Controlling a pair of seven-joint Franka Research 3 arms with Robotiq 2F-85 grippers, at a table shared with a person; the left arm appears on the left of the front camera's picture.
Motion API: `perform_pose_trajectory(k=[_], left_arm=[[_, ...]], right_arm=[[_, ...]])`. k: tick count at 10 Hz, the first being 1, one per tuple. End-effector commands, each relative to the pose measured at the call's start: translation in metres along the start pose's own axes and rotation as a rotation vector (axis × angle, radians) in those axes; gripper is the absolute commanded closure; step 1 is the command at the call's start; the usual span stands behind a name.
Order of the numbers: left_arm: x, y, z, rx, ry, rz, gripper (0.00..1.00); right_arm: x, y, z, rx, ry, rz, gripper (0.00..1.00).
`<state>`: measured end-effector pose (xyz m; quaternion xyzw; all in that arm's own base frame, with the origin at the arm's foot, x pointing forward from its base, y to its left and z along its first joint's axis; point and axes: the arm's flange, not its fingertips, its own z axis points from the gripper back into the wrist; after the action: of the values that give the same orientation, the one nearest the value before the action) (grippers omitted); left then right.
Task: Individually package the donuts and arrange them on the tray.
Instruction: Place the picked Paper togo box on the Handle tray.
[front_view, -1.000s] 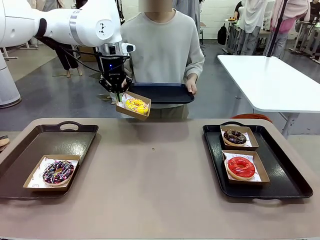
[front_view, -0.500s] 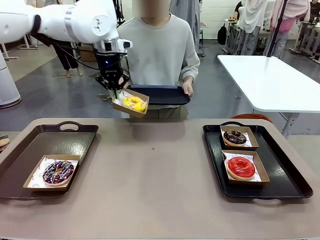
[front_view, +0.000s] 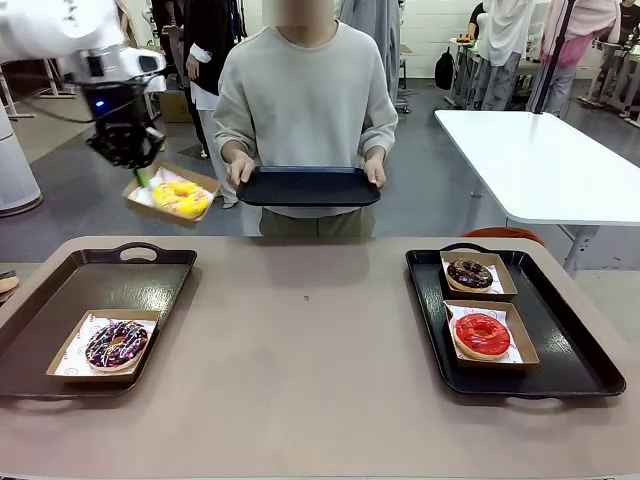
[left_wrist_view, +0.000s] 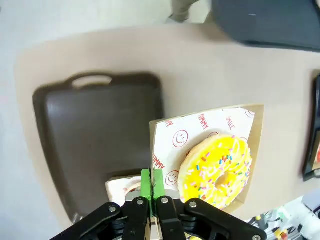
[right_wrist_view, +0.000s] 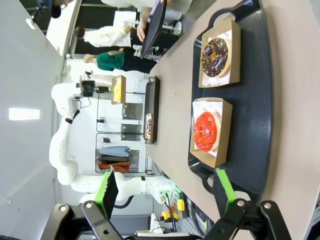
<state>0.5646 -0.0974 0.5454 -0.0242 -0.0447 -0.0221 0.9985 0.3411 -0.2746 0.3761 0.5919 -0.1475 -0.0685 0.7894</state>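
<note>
Left gripper is clamped on the cardboard box holding the yellow-iced donut, up at 10 o'clock, tilted with its far end dipping toward 4. Glossy icing, coloured sprinkles. Right gripper is spread wide, holding nothing.

The paper liner under the yellow donut, seen in the left wrist view, carries red print: "YUMMY" along its top edge and again, partly hidden, down its left edge, "SMILE" near its top right corner, and small smiley faces between the words. The liners under the other donuts carry the same kind of red marks in the front view, too small to read. No other text can be read.
</note>
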Motion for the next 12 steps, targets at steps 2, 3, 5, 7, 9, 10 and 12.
perform_pose_trajectory(k=[2, 3, 5, 7, 9, 10, 12], left_arm=[[-0.034, 0.039, -0.04, -0.031, 0.007, 0.073, 0.99], [-0.04, 0.053, -0.052, -0.017, -0.002, 0.075, 0.99], [-0.046, 0.076, -0.075, -0.032, 0.003, 0.116, 0.99], [-0.043, 0.084, -0.086, -0.024, 0.015, 0.133, 0.99], [-0.043, 0.082, -0.086, -0.001, 0.032, 0.143, 0.99], [-0.043, 0.082, -0.086, -0.001, 0.032, 0.143, 0.99], [-0.043, 0.082, -0.086, -0.001, 0.032, 0.143, 0.99]], right_arm=[[-0.001, 0.001, 0.001, -0.003, 0.002, 0.002, 0.0], [-0.001, 0.001, 0.001, -0.003, 0.002, 0.002, 0.0], [-0.001, 0.001, 0.001, -0.003, 0.002, 0.002, 0.0], [-0.001, 0.001, 0.001, -0.003, 0.002, 0.002, 0.0], [-0.001, 0.001, 0.001, -0.003, 0.002, 0.002, 0.0], [-0.001, 0.001, 0.001, -0.003, 0.002, 0.002, 0.0], [-0.001, 0.001, 0.001, -0.003, 0.002, 0.002, 0.0]])
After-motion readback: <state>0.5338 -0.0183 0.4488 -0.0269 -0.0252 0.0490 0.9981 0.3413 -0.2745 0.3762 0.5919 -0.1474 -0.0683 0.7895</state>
